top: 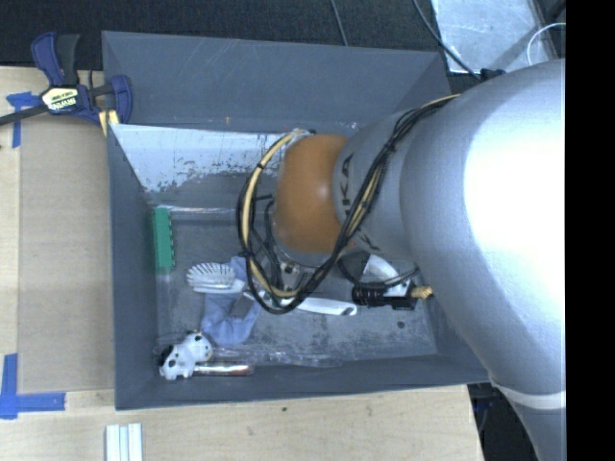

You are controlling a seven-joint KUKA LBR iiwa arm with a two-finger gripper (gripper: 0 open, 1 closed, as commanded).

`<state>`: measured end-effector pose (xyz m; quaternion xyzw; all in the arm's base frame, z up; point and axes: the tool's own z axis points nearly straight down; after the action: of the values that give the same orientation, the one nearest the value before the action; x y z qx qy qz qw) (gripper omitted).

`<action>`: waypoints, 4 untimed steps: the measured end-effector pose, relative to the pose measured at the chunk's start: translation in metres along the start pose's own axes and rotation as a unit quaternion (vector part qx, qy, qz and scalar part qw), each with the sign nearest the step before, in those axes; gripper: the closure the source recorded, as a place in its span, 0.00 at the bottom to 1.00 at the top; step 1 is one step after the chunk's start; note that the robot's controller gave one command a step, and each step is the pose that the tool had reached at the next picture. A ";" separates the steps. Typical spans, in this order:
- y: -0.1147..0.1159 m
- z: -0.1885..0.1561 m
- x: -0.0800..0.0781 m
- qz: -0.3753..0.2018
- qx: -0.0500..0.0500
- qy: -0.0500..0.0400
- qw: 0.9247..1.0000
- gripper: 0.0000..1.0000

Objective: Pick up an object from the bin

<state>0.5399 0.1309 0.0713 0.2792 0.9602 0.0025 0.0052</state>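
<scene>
white brush (pixel 215 277) on mid floor of bin (pixel 288 75), gripper (pixel 286 279) low just beside its right end, grip state cannot tell, blue cloth (pixel 229 321) touching brush's front, green bar (pixel 161 238) along left wall, white toy (pixel 184 355) in front-left corner, open floor toward back wall

Arm (pixel 480 209) extended from right, gripper (pixel 285 279) pointing down.

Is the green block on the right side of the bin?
No, the green block lies by the left wall of the bin.
</scene>
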 end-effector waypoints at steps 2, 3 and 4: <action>0.006 -0.001 0.006 0.044 0.000 -0.001 0.999 1.00; 0.006 -0.007 0.006 0.044 -0.001 -0.001 0.999 1.00; 0.005 -0.030 0.006 0.043 0.001 0.000 0.999 1.00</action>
<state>0.5372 0.1383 0.1009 0.3204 0.9473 0.0017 0.0046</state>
